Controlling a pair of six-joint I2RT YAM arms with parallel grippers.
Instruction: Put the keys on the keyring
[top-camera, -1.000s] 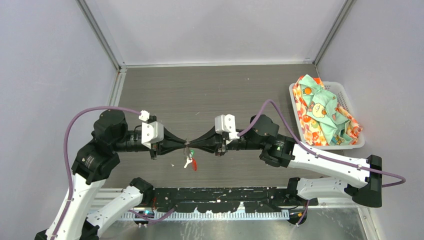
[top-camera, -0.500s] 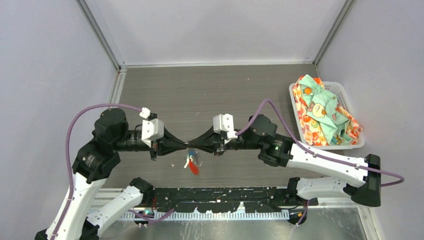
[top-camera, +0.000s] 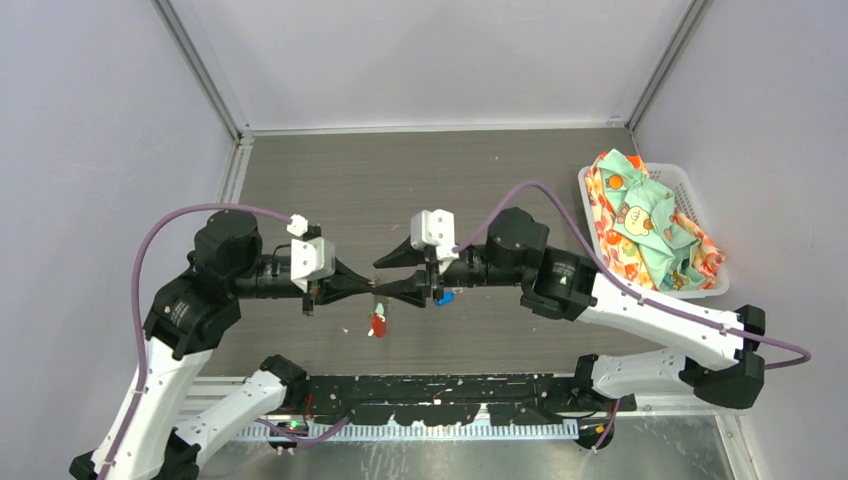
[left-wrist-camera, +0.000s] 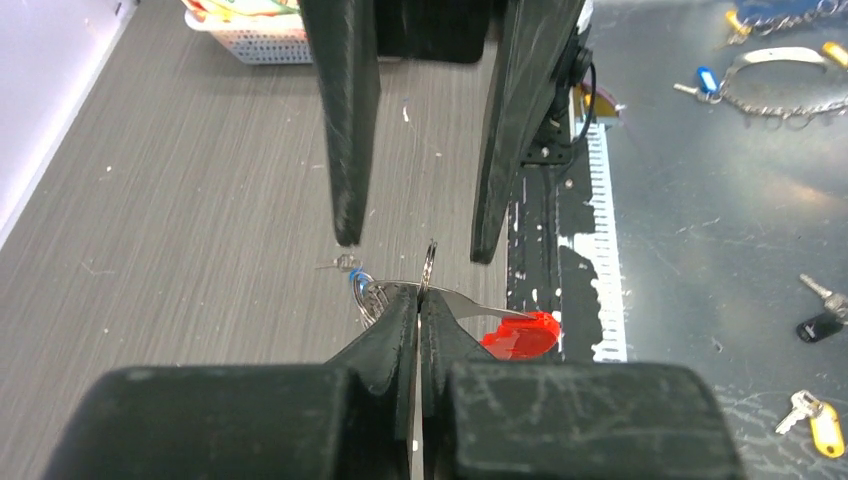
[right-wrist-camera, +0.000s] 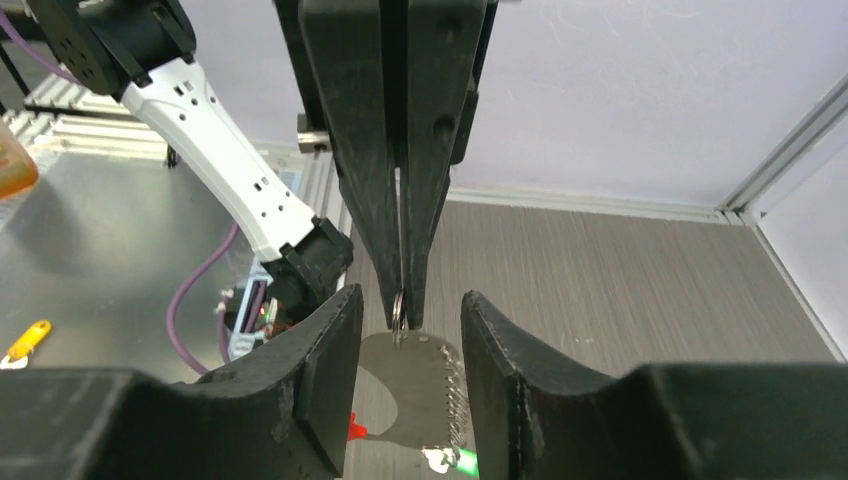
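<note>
Your left tool (top-camera: 372, 288) is clenched tight on the keyring (top-camera: 378, 320). It pinches a thin metal ring (left-wrist-camera: 428, 262) edge-on right at its fingertips, raised above the grey surface (top-camera: 450, 180). The rest of the keyring hangs from that ring below the tips: a short silvery chain (right-wrist-camera: 455, 385), a red tab (left-wrist-camera: 520, 335) and, at the chain's lower end, a green-headed key (right-wrist-camera: 462, 460). Your right tool (top-camera: 380, 277) faces the left one tip to tip and is released, with nothing in its grip. Its two fingers (right-wrist-camera: 310, 370) are spread to either side of the left tool's tips and the pinched ring, touching neither as far as the wrist views show. A blue-headed key (top-camera: 444, 297) shows just beneath the right tool's body in the overhead view, but you cannot tell whether it lies on the surface or hangs. At the right edge of the surface, well apart from both tools, stands a white basket (top-camera: 655, 292) stuffed with patterned cloth (top-camera: 645, 215).
</note>
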